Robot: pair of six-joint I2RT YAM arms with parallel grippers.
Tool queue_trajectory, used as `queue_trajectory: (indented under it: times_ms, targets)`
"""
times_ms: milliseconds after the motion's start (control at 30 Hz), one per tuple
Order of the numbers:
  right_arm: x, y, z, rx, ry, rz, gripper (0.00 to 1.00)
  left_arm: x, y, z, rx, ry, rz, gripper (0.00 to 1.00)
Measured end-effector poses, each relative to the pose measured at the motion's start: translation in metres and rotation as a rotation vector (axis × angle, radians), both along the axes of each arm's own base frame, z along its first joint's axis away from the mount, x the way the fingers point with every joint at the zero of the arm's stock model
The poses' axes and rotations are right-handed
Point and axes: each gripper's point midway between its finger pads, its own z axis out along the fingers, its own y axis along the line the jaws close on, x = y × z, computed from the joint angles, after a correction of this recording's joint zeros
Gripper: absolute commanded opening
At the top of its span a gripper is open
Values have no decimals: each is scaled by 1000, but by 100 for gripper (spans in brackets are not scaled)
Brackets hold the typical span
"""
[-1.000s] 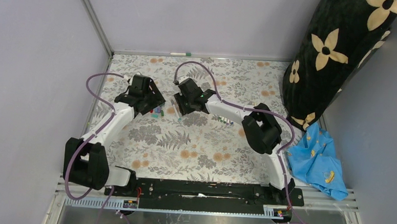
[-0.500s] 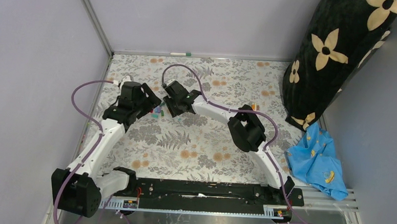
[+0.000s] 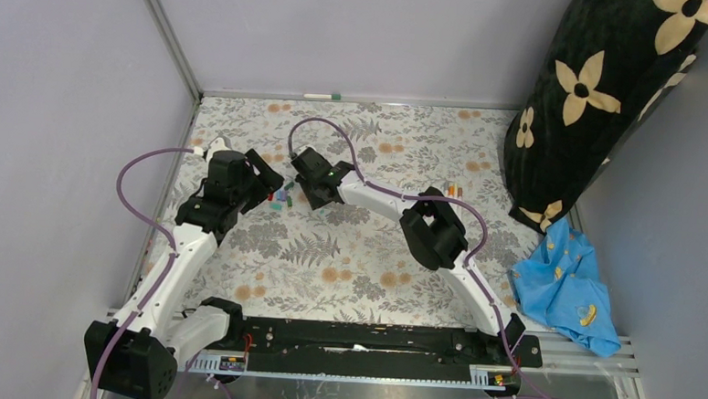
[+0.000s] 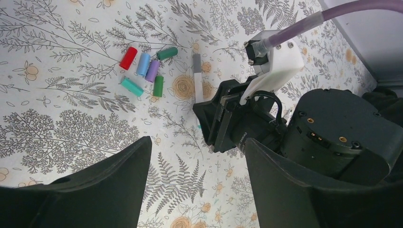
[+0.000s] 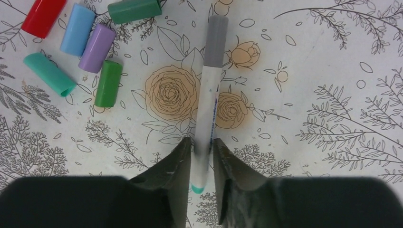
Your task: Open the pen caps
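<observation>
Beside the loose caps (image 5: 95,47) on the floral cloth (image 5: 309,95), straddles the barrel of the white marker (image 5: 207,109) with the right gripper (image 5: 202,161) narrowed close either side, pinched yet or not cannot tell — presumably to anchor it for pulling the grey cap (image 5: 215,40), still on. Hangs nearby with the left gripper (image 4: 197,139) spread wide, empty, likely waiting for that cap. No tray or cup in view — six removed caps simply loose together.

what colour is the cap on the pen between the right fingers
The cap is grey, clearest in the right wrist view.
</observation>
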Motion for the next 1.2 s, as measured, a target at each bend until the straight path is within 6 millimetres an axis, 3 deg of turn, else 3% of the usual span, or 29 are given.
queue_trajectory:
  times_ms: [200,367,633,1000,1200]
  targets:
    - [0,-1,-1,5,-6,-10,0,-1,2,-1,2,-1,12,79]
    - [-4,-7,0,20,-19,-21,0,0,4,-1,8,-2,24,80]
    - [-30,-41,3,-2,10,-36,0,4,5,-9,9,21,37,80]
    - [-51,-60,61,135,-46,-48,0,23,-18,-46,-91,105,8,80]
    - [-61,-64,68,187,-43,-45,0,35,-40,-63,-204,149,-21,79]
